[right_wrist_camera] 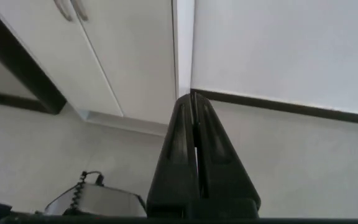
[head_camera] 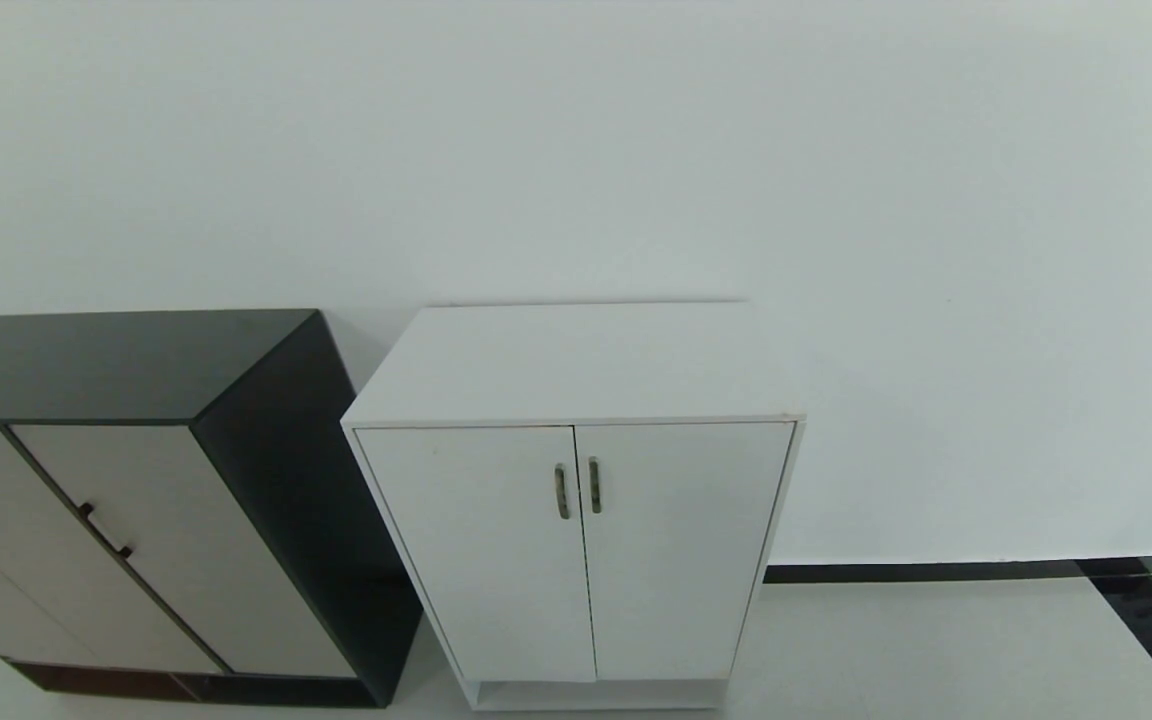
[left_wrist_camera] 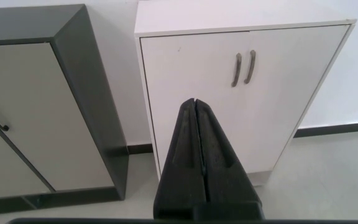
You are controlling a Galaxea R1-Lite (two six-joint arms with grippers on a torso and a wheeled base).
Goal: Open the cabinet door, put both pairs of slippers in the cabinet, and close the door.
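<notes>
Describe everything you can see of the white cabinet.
The white cabinet is a smooth box, apparently laminated board, standing upright on the floor against the wall, close beside a dark cabinet on the robot's left. Both doors are shut, their two metallic vertical handles side by side at the centre seam. A low open recess runs beneath them.

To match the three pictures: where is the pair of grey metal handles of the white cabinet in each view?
Head view: the pair of grey metal handles, near the centre, at the white cabinet's door seam.
Left wrist view: the handles at that seam, beyond the left tool.
Right wrist view: the handles cut by the frame edge.
Shared landmark: the black skirting strip.
</notes>
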